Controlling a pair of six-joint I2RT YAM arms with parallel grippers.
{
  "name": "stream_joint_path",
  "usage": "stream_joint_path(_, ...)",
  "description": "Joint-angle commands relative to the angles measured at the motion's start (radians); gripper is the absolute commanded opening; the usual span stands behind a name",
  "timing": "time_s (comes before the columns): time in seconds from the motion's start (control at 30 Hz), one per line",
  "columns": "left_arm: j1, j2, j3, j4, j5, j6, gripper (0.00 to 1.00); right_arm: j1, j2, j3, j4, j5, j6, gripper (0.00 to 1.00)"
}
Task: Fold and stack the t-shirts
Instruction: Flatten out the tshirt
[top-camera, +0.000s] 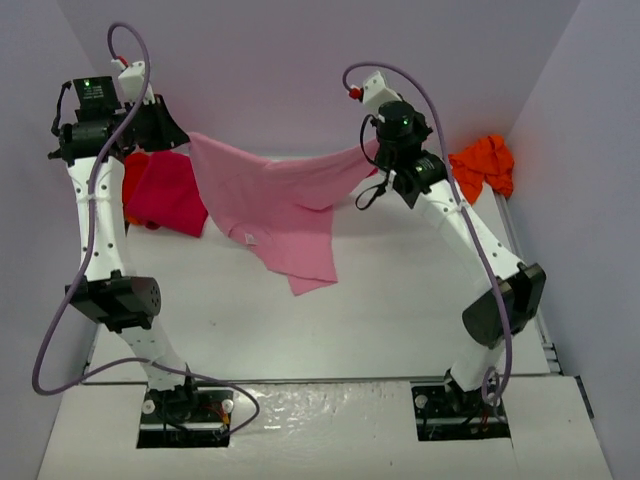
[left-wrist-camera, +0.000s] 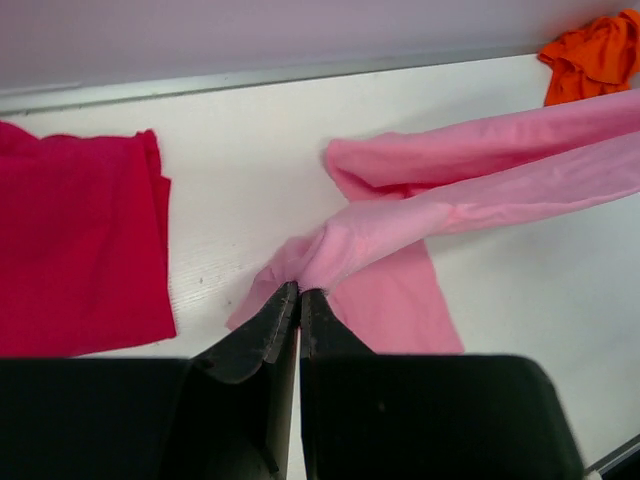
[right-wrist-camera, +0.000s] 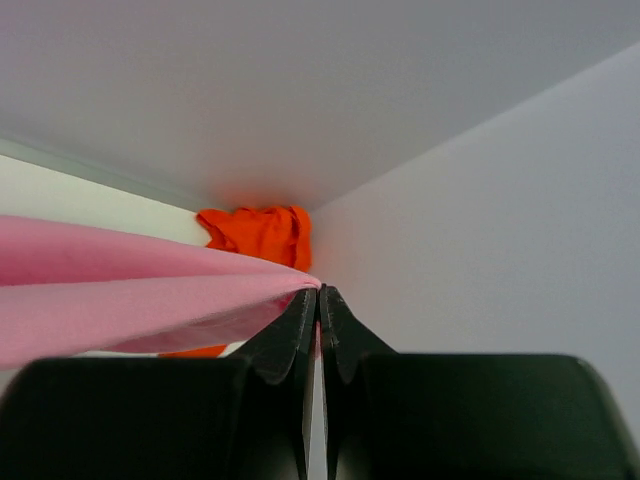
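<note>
Top external | white table (top-camera: 400, 300), lilac walls (top-camera: 300, 60) | left gripper (left-wrist-camera: 298, 290), right gripper (right-wrist-camera: 320, 290) pinch pink t-shirt (top-camera: 270, 195)

Pink tee (top-camera: 270, 200) spans mid; front table (top-camera: 400, 310) free.

White desk (top-camera: 400, 300), matte, few faint specks; pale lilac walls (top-camera: 300, 60) on three sides. Grey strip (left-wrist-camera: 250, 78) along desk's far edge.

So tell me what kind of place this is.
Probably a robot lab test cell, not a home: a white table boxed in by plain pale walls, a left arm and right arm bolted at its near edge, and a light pink t-shirt strung between them.
</note>
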Motion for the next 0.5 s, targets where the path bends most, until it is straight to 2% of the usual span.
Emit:
stream_joint_path(0.0, 0.002, -0.075, 0.017, -0.043, 0.009, 0.030, 0.00, 0.003, -0.125, -0.017, -0.074, -0.221, 0.153, 0.00)
stream_joint_path(0.1, 0.010, -0.069, 0.049, -0.082, 0.012, 0.046, 0.00, 0.010, -0.148, -0.028, -0.120, -0.266, 0.146, 0.00)
stream_joint_path(0.27, 0.064, -0.024, 0.116, -0.083, 0.017, 0.048, 0.00, -0.009, -0.148, 0.017, -0.106, -0.241, 0.155, 0.00)
stream_joint_path(0.37, 0.091, 0.061, 0.226, -0.093, -0.007, 0.043, 0.00, -0.022, -0.056, 0.074, -0.088, -0.182, 0.108, 0.00)
stream_joint_path(0.47, 0.102, 0.102, 0.252, -0.078, -0.044, 0.048, 0.00, -0.039, 0.031, 0.134, -0.071, -0.154, 0.083, 0.00)
